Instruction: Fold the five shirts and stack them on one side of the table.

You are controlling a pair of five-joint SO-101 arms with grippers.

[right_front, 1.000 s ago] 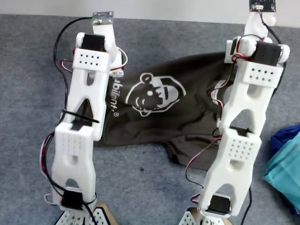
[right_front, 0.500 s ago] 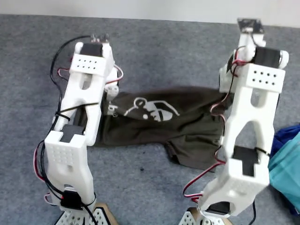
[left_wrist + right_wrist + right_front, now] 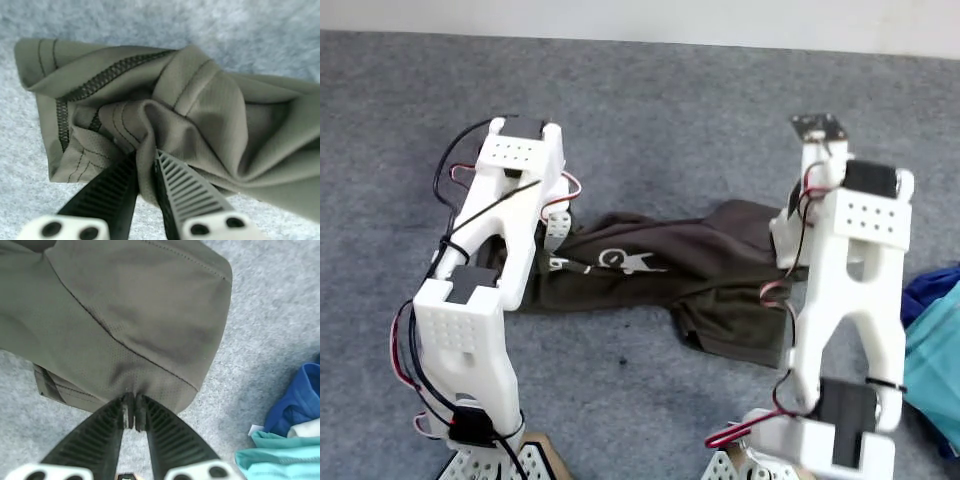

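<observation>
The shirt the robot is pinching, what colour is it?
Dark olive-brown shirt with a white print, best seen in the high view.

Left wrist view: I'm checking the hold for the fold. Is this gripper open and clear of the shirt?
No, the left gripper is shut on a bunched fold of the dark olive shirt.

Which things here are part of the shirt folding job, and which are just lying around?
Job: olive shirt, gripped by left hand and right hand; blue shirt and teal shirt, waiting.
Not the job: grey table cover.
</observation>
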